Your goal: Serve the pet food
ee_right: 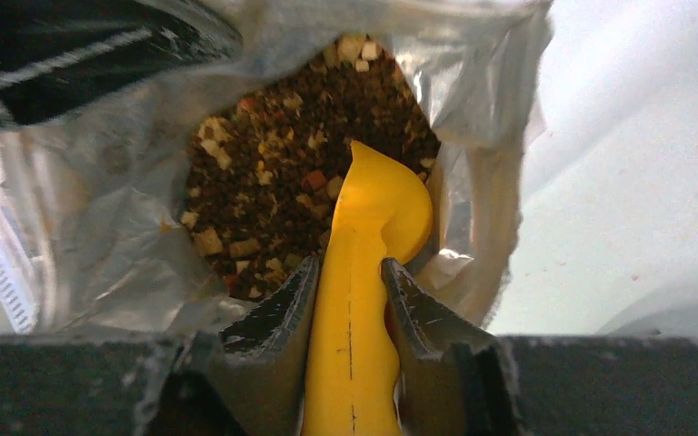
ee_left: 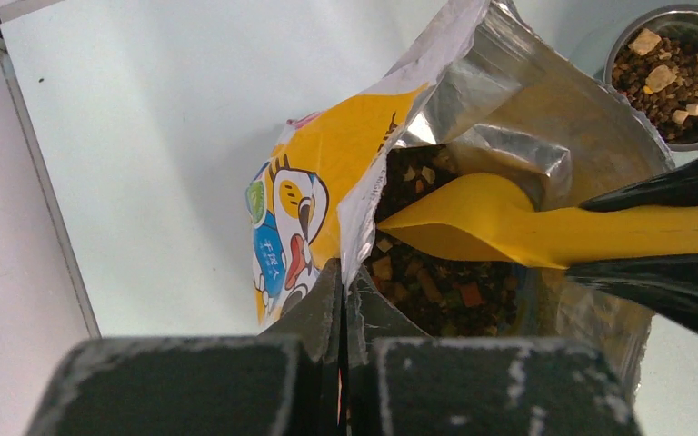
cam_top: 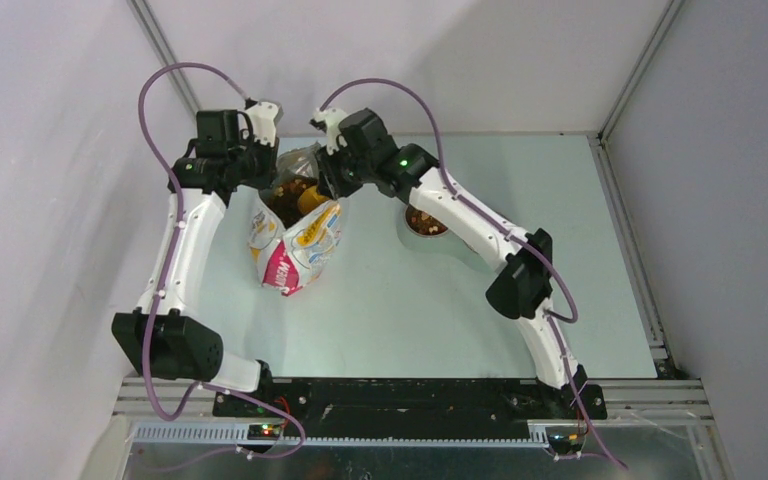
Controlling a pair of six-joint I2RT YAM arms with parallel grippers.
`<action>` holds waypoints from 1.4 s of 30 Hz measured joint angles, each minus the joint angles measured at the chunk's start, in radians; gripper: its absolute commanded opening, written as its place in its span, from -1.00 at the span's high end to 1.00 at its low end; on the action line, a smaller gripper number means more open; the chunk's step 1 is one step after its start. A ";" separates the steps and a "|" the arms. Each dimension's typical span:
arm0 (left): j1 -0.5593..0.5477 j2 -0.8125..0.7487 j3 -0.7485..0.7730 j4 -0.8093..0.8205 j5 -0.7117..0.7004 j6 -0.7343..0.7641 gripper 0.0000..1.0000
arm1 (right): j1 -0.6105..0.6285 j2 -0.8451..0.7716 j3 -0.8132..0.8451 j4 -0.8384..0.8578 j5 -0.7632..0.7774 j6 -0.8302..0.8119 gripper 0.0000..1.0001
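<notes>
An open foil bag (cam_top: 295,245) stands left of the table's middle, with brown and tan pet food (ee_right: 277,173) inside. My left gripper (ee_left: 344,272) is shut on the bag's rim (ee_left: 363,200) and keeps the mouth open. My right gripper (ee_right: 350,268) is shut on the handle of a yellow scoop (ee_right: 377,213), whose head is down inside the bag over the kibble (ee_left: 436,286). In the top view both grippers meet above the bag mouth (cam_top: 295,190). A metal bowl (ee_left: 668,73) beside the bag holds pet food (ee_left: 663,77).
The bowl (cam_top: 425,222) sits right of the bag, partly under my right arm (cam_top: 480,235). Grey walls close in the table on the left, back and right. A metal frame rail (cam_top: 630,250) runs along the table's right edge.
</notes>
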 measured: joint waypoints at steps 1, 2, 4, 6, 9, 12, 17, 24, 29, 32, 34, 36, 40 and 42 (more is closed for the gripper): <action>0.000 -0.003 -0.006 0.004 0.001 -0.003 1.00 | 0.006 0.011 0.000 -0.006 0.010 0.000 1.00; 0.000 -0.010 -0.015 0.011 0.002 -0.005 1.00 | 0.010 0.023 0.003 -0.017 0.017 0.000 1.00; -0.003 -0.025 -0.035 0.023 0.008 -0.007 1.00 | 0.017 0.056 0.020 -0.040 0.026 0.001 1.00; -0.011 -0.043 -0.053 0.036 0.014 -0.013 1.00 | 0.019 0.087 0.044 -0.051 0.026 0.004 1.00; -0.024 -0.058 -0.077 0.051 0.015 -0.023 1.00 | 0.021 0.102 0.064 -0.060 0.026 0.004 1.00; -0.033 -0.058 -0.096 0.069 0.024 -0.048 1.00 | 0.023 0.102 0.064 -0.061 0.026 -0.003 1.00; -0.037 -0.066 -0.117 0.092 0.027 -0.072 1.00 | 0.028 0.110 0.066 -0.071 -0.007 -0.029 1.00; -0.038 -0.069 -0.119 0.111 0.031 -0.076 1.00 | 0.020 0.132 0.060 -0.089 -0.130 -0.051 1.00; -0.038 -0.069 -0.119 0.116 0.026 -0.076 1.00 | 0.001 0.142 0.060 -0.084 -0.237 -0.033 1.00; -0.039 -0.069 -0.119 0.117 0.016 -0.074 1.00 | -0.015 0.147 0.061 -0.073 -0.323 0.004 1.00; -0.039 -0.069 -0.119 0.118 0.007 -0.073 1.00 | -0.024 0.152 0.061 -0.061 -0.371 0.032 1.00; -0.038 -0.068 -0.119 0.121 -0.005 -0.072 1.00 | -0.035 0.156 0.061 -0.049 -0.408 0.063 1.00; -0.034 -0.068 -0.119 0.124 -0.018 -0.064 1.00 | -0.063 0.162 0.061 -0.016 -0.502 0.147 1.00; -0.032 -0.068 -0.119 0.124 -0.023 -0.063 1.00 | -0.070 0.163 0.059 0.001 -0.532 0.177 1.00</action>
